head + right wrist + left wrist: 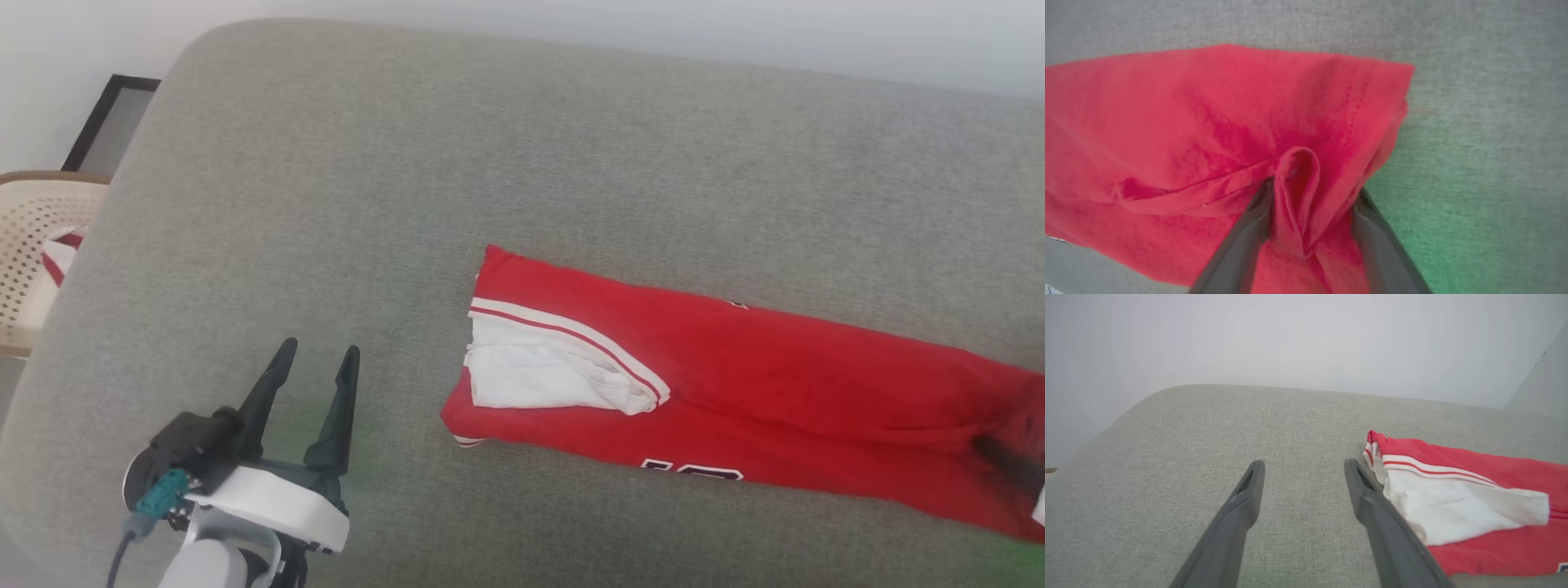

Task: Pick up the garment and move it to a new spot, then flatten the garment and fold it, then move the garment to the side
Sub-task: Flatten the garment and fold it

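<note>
At the lower left of the head view, the left gripper (319, 349) is over the grey cushion (326, 163), jaws spread wide and empty. The garment (735, 367) lies stretched from the centre to the right edge, with its white panel at the left end. At the garment's right end, the right gripper (1312, 192) straddles a raised red fold. Its fingers are apart and touch the cloth, but I cannot tell whether they grip it.

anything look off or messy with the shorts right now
Yes. The white side panel at the red shorts' left end is folded over and rumpled. At the other end, red cloth puckers up between the fingers of the right tool.
</note>
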Tool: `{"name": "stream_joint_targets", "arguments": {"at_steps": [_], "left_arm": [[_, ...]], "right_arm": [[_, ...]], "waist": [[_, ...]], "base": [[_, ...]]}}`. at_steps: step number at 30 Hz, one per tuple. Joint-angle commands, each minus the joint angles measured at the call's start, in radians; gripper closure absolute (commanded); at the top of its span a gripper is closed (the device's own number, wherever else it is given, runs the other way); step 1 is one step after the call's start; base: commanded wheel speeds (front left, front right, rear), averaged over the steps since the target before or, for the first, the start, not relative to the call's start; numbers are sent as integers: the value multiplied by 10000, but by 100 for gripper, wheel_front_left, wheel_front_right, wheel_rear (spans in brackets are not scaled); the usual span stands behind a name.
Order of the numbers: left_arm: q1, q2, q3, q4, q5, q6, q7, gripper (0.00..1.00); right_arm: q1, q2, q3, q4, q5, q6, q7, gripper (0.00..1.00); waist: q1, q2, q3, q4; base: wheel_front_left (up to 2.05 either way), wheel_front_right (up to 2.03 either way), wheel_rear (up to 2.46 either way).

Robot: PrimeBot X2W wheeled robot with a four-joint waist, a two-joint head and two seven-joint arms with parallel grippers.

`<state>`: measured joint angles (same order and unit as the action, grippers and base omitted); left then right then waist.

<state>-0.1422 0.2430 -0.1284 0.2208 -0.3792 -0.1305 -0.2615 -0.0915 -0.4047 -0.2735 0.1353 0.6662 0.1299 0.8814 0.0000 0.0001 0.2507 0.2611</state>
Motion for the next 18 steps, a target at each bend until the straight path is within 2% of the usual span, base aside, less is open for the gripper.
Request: {"name": "stream_joint_targets", "arguments": {"at_steps": [1,7,12,18], "left_arm": [[158,-167,206,-141,217,6,-44,0],[319,-339,483,-644,791,5,-44,0],[214,-213,229,-1146,1129,5,-46,0],[-199,-245,216,-1616,1303,5,-46,0]], "right_arm": [[187,513,368,289,-74,13,73,100],[-490,263,-330,324,-483,-13,-844,100],[-1134,28,-987,641,-794,-1,-1616,100],[-1864,-578,-2337,1339,-1299,1,-2489,100]], "waist": [[0,-1,8,-121],[0,-1,163,-673],[0,-1,413,-1302],[0,-1,851,-1931]], "base": [[0,0,0],[0,0,0],[0,0,0],[0,0,0]]}}
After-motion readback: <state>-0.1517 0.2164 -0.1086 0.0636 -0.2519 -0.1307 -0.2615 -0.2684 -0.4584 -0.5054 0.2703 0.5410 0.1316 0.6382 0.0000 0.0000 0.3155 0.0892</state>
